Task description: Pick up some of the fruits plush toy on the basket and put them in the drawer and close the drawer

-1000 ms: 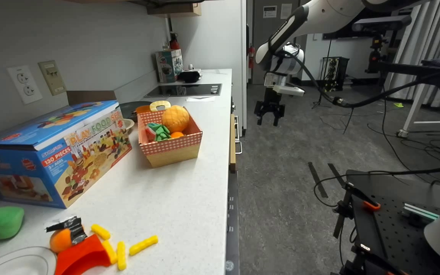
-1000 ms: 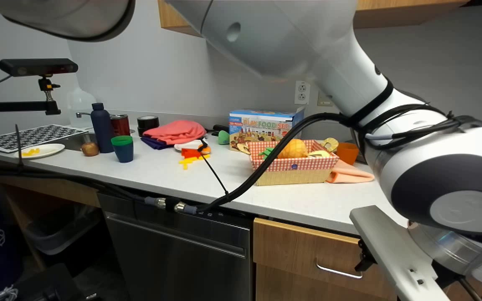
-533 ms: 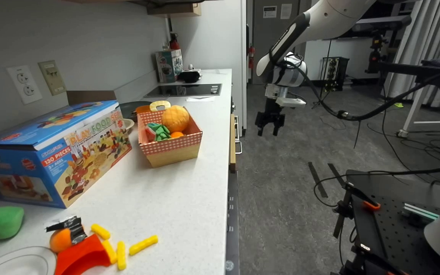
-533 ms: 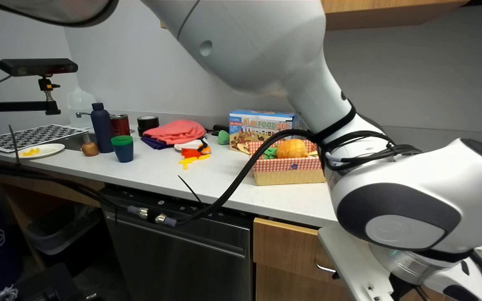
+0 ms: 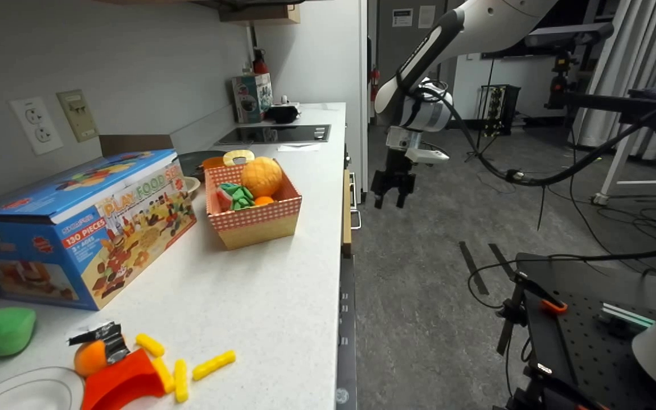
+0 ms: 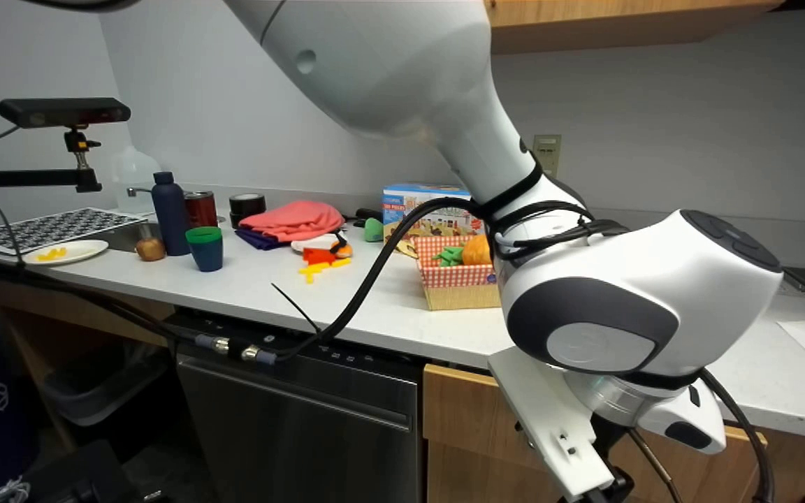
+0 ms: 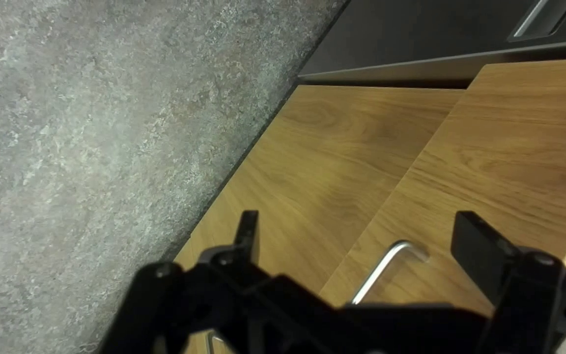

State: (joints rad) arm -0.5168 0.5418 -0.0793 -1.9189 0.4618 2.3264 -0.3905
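Observation:
The orange-tan basket with a red checked rim stands on the counter. In it are a large round orange plush toy, a green and red plush toy and a small orange toy. The arm partly hides the basket in an exterior view. The drawer front is wooden with a metal handle; its inside is hidden. My gripper is open and empty, in front of the cabinet and below counter height. In the wrist view the handle shows between the open fingers of my gripper, apart from them.
A play food box, yellow sticks, a red toy and a green toy are on the counter. A dishwasher stands beside the drawer. A cable hangs from the arm.
My gripper has come down and shifted slightly toward the cabinet. The arm has moved left in an exterior view, covering more of the basket. The toys and drawer have not moved.

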